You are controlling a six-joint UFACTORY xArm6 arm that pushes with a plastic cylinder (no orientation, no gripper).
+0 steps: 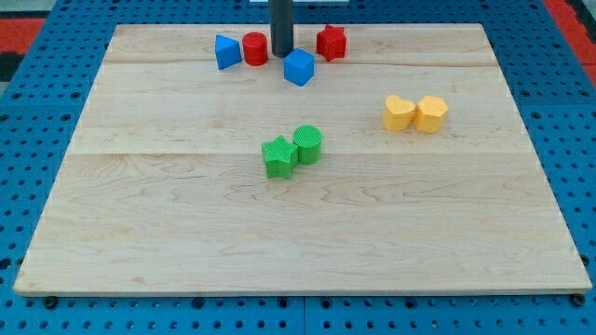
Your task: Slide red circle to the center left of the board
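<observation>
Rod has no claw, nothing grasped. Tip (282, 54) at top centre, just right of red circle (255, 48). Blue triangle (226, 51) touches circle's left. Judgement: push from upper right, steering circle past triangle down-left.

Blue pegboard surface (37, 140) around wooden board (298, 242)

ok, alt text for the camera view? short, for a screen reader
My tip sits just right of the red circle near the board's top edge, among a blue triangle-like block, blue cube and red star. Green and yellow pairs lie lower.
</observation>
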